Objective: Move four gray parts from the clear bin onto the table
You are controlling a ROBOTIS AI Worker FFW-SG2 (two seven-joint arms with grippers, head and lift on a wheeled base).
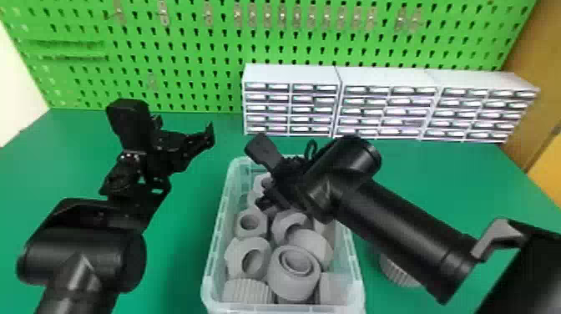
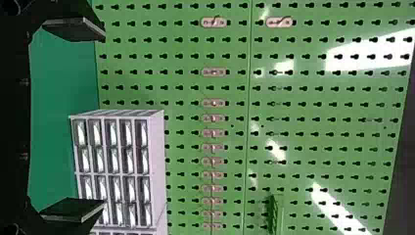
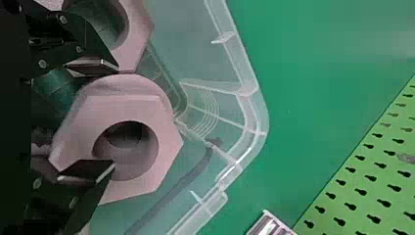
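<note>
A green table beneath clear bin, drawer cabinets and (only partly visible) gray part.

My right gripper was black; the parts were plain gray, one striped with ridges; the bin was clear, milky at its rim; the table was deep green; the pegboard was bright green, patterned with dark keyhole shapes; the drawer cabinets were pale lavender-white, gridded.

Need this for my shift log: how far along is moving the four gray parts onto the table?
One gray part already sits on the table, partly hidden by the right arm. Nothing is clearly in hand: the right gripper stands open over a hexagonal part in the clear bin, and the left gripper is empty. If no other is hidden, three remain.
</note>
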